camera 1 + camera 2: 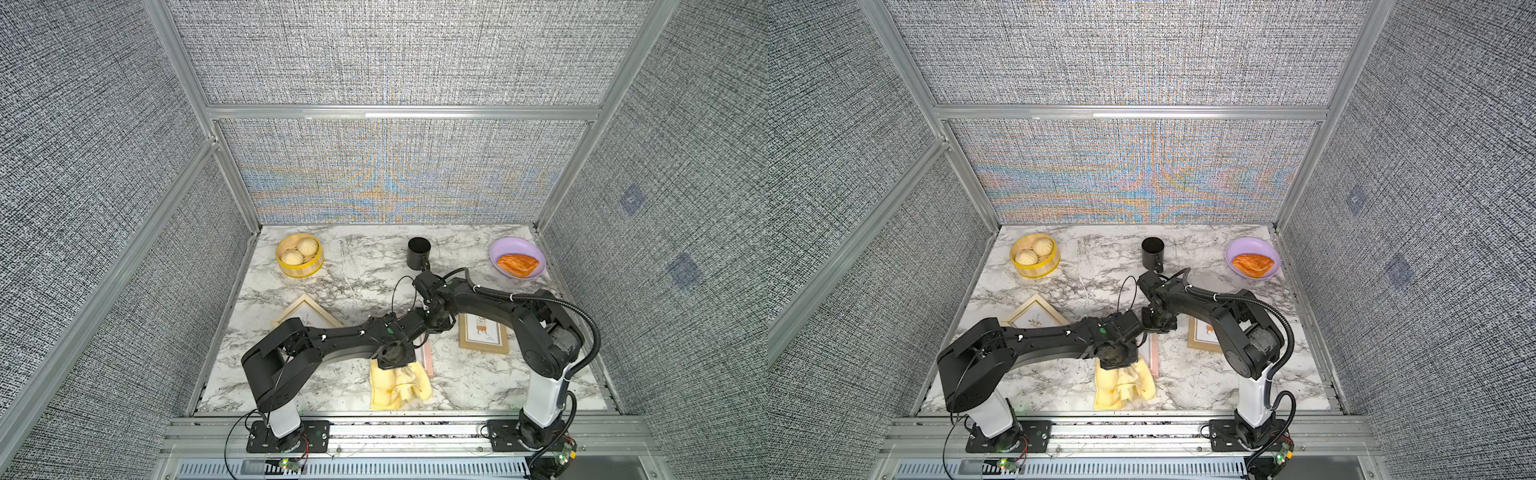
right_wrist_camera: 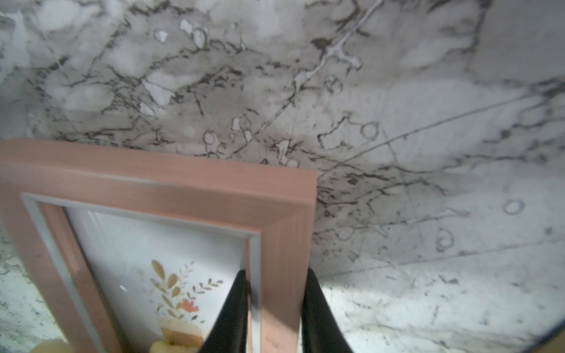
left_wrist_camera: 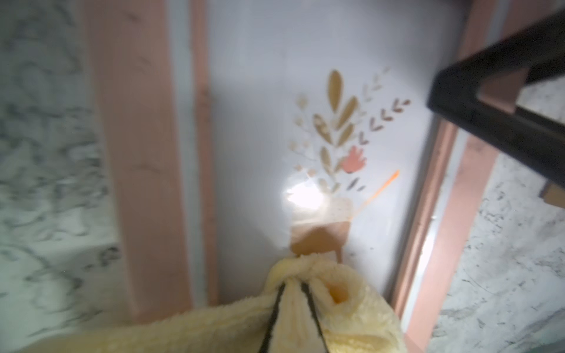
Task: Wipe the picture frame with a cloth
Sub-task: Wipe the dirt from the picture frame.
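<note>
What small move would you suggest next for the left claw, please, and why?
Probably sweep the cloth across the glass of the pink picture frame: the left claw pinches the cloth, its tip sits at the printed vase, and the right claw clamps the frame's side rail, steadying it.

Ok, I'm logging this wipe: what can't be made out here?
The pink frame: in both top views the arms hide all but one edge strip.
The left gripper, shut on the cloth: whether the cloth touches the glass is lost to blur, left wrist view.
The right gripper, gripping the frame's rail: picture edge cuts off its fingers' base, right wrist view.
</note>
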`<action>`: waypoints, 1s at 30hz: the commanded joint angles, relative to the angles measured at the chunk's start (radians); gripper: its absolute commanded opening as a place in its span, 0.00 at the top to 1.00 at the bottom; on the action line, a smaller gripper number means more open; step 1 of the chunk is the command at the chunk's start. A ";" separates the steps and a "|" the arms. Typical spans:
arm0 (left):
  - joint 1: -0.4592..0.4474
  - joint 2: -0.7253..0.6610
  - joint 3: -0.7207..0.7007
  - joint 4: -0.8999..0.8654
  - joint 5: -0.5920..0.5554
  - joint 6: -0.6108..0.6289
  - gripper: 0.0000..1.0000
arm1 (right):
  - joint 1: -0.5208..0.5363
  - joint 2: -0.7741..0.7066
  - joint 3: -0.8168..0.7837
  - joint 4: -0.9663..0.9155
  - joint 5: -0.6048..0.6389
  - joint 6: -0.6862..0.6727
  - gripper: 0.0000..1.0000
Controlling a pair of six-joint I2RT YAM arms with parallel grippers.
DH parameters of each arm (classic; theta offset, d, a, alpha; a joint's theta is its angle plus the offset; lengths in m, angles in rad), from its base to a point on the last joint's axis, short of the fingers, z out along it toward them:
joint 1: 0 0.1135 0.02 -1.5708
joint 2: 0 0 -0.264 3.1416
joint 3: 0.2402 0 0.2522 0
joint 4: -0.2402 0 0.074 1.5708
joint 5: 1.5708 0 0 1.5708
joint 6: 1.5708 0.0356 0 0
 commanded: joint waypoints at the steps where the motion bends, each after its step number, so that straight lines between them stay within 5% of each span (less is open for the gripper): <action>1: 0.027 -0.001 -0.016 -0.186 -0.083 0.034 1.00 | 0.004 0.042 -0.032 -0.063 0.017 -0.019 0.88; 17: -0.088 0.209 0.219 -0.026 0.100 0.019 1.00 | 0.006 0.041 -0.018 -0.072 0.017 -0.016 0.88; 30: -0.020 0.044 0.052 -0.198 -0.028 0.064 1.00 | 0.005 0.038 -0.027 -0.069 0.018 -0.014 0.88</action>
